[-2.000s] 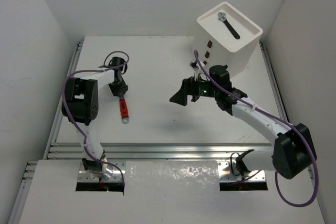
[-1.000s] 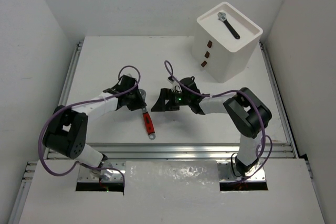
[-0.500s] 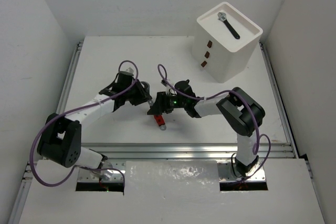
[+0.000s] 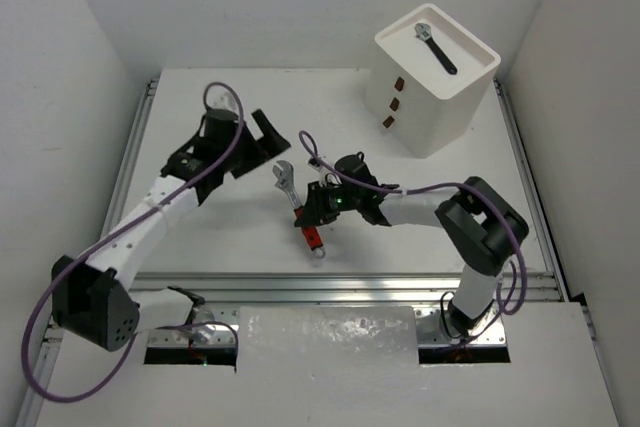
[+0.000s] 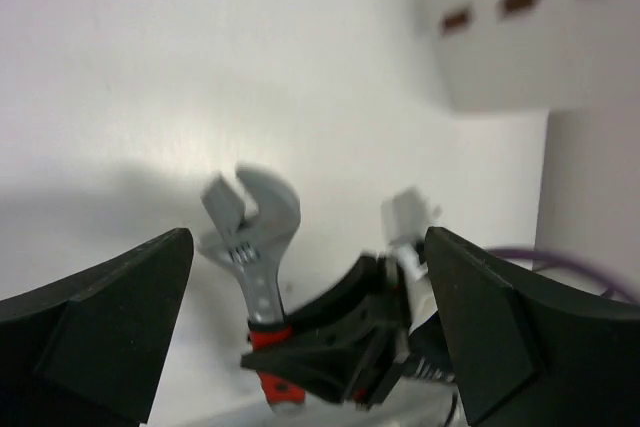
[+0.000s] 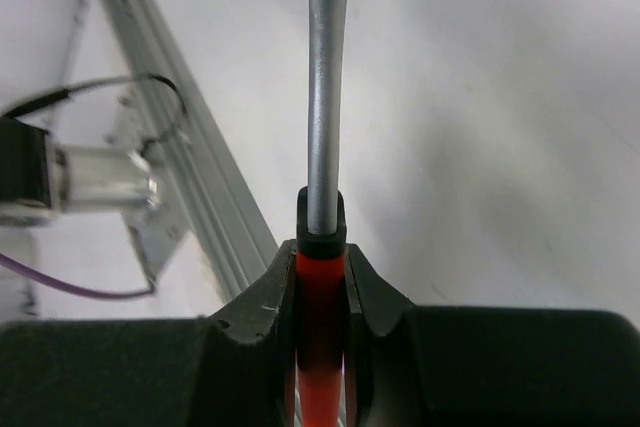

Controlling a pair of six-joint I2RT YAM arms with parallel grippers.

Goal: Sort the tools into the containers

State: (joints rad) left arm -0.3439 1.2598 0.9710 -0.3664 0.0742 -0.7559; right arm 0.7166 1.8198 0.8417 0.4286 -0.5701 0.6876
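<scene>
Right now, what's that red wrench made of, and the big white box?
The wrench looks like bare metal: grey, with a dull shine on head and shaft. Its handle seems a red rubbery or plastic sleeve. The white box is probably plastic: smooth, even, matte.

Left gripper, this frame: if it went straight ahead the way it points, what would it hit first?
Most likely the steel head of the red-handled wrench, which sits centred ahead of the open left gripper in its wrist view. The right gripper clamps the handle. How far ahead the head lies is hard to judge.
</scene>
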